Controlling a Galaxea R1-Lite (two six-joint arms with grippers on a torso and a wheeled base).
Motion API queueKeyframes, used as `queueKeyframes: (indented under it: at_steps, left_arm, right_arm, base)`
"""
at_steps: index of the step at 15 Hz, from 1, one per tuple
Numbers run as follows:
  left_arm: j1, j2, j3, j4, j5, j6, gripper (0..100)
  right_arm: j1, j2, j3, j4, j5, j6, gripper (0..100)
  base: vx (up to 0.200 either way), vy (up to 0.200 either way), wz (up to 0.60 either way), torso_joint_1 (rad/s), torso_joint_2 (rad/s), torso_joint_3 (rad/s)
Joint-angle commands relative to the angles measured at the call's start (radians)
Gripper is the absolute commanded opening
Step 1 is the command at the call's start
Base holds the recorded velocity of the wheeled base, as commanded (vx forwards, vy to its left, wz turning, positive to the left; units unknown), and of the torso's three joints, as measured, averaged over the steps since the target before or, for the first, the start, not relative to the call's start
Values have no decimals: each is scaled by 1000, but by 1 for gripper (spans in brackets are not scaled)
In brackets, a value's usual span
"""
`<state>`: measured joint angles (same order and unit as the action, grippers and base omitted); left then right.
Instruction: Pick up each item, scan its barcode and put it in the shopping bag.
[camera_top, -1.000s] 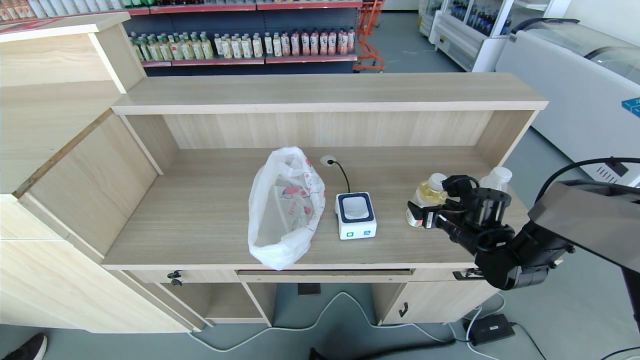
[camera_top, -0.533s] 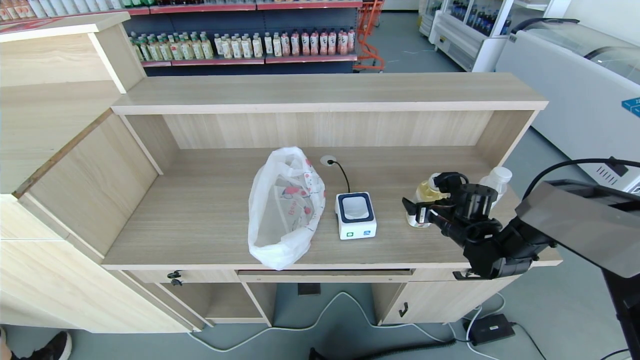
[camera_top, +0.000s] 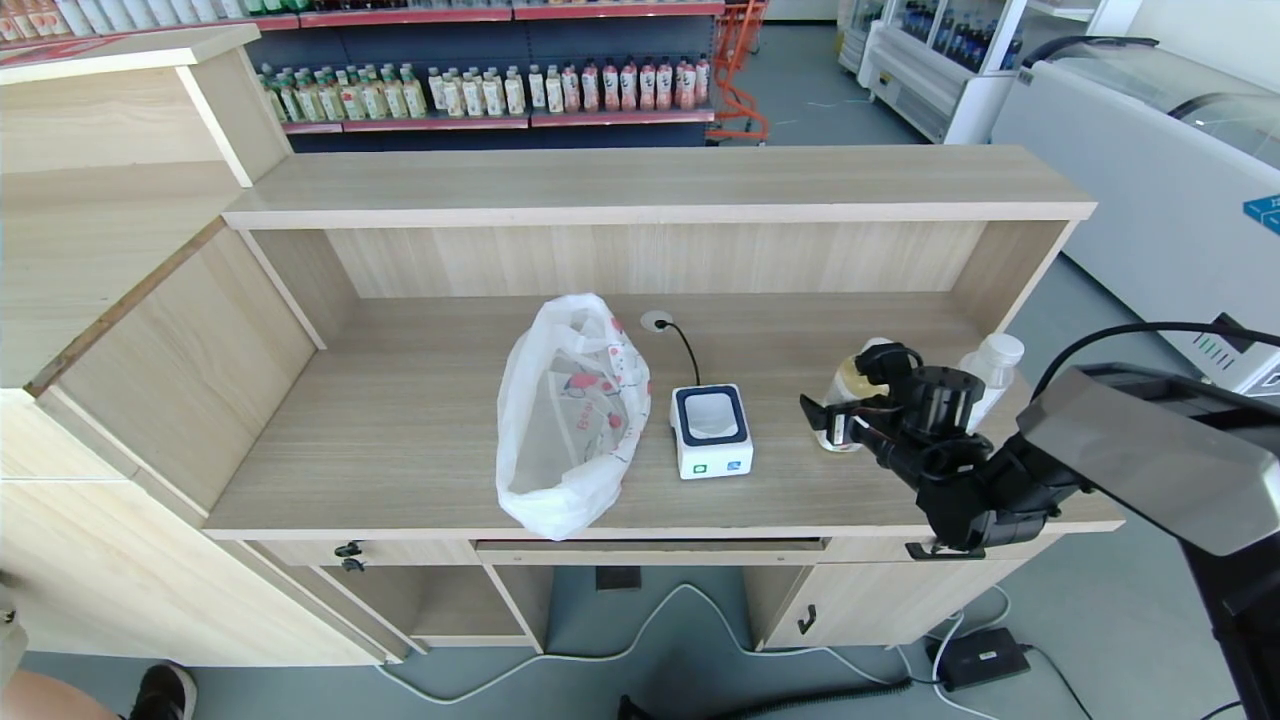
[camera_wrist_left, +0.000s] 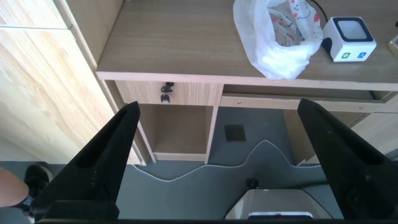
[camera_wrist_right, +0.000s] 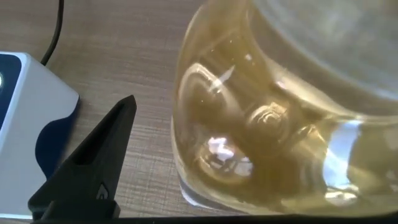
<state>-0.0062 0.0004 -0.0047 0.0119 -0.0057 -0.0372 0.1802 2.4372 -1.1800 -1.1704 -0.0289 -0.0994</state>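
Near the wooden worktop's (camera_top: 420, 420) right edge, the right gripper (camera_top: 840, 388) straddles a clear round bottle of yellow liquid (camera_wrist_right: 280, 124), jaws apart; the left gripper's (camera_wrist_left: 219, 111) jaws are spread wide.

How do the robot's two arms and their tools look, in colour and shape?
The right arm is black with rounded joints. A grey, flat-sided cover sits on its upper part, and a black cable arcs above it. The right tool is black too. The left tool has two black, wedge-shaped fingers.
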Motion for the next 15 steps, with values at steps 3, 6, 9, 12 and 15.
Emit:
queueKeyframes:
  at_steps: [3,6,9,12,15]
  left_arm:
    - [0,0,0,0,0,0,100]
    - [0,0,0,0,0,0,100]
    - [0,0,0,0,0,-1,100]
    - [0,0,0,0,0,-1,100]
    - [0,0,0,0,0,-1,100]
  right_arm:
    - [-4,5,-4,-3,18,-2,100]
    - [-5,6,-6,-3,18,-2,0]
    - [-4,9,-7,-3,18,-5,0]
    - [-4,19,-6,-3,15,-17,0]
    - [-4,19,3,-12,15,-37,0]
  base:
    - [0,0,0,0,0,0]
    - [0,0,0,0,0,0]
    - [0,0,0,0,0,0]
    - [0,0,0,0,0,0]
    - [0,0,0,0,0,0]
